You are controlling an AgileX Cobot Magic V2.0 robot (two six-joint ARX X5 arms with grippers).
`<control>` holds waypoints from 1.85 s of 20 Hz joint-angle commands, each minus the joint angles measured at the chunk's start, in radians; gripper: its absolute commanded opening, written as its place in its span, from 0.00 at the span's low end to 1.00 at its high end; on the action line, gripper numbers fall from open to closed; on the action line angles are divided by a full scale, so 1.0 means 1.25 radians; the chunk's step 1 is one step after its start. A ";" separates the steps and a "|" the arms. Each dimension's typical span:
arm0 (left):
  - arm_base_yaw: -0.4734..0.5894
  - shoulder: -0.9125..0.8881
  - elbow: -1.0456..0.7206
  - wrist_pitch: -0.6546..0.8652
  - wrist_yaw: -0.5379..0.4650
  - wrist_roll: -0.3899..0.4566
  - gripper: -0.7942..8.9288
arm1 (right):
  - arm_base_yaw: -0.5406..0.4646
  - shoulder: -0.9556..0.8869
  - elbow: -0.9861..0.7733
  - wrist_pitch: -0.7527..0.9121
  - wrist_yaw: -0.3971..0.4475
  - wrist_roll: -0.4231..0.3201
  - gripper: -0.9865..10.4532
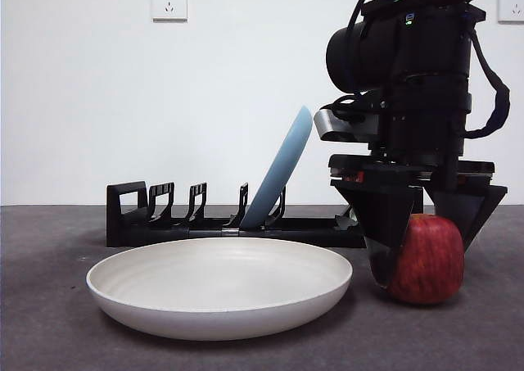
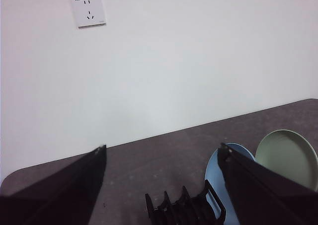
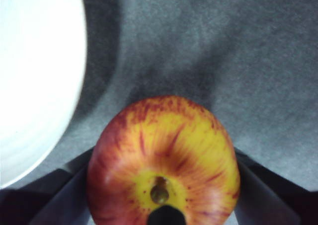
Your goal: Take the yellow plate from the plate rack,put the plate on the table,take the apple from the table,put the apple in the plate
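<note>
The apple (image 1: 427,260) (image 3: 164,155), red with a yellow patch round its stem, stands on the table (image 1: 65,338) at the right. My right gripper (image 1: 426,252) (image 3: 161,195) has come down over it from above, one black jaw pressed against each side. Just left of the apple, the yellow plate (image 1: 221,285) (image 3: 35,76) lies flat and empty on the table, a wide cream dish. The plate rack (image 1: 164,219) (image 2: 184,207) runs along behind it. My left gripper (image 2: 161,150) hangs high and open, holding nothing.
A light blue plate (image 1: 282,170) (image 2: 216,185) leans upright in the rack. A pale green plate (image 2: 288,155) stands beside it in the left wrist view. A white wall with a socket (image 1: 169,2) closes off the back.
</note>
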 commanded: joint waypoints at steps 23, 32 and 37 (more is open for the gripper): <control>0.002 -0.002 -0.004 -0.034 -0.001 0.008 0.47 | 0.234 0.097 0.239 0.071 -0.085 0.022 0.08; 0.002 -0.002 -0.003 -0.072 -0.001 0.000 0.47 | 0.234 0.186 0.239 0.081 -0.026 0.019 0.12; 0.002 -0.002 -0.004 -0.078 -0.001 0.000 0.47 | 0.233 0.187 0.239 0.080 -0.026 0.019 0.44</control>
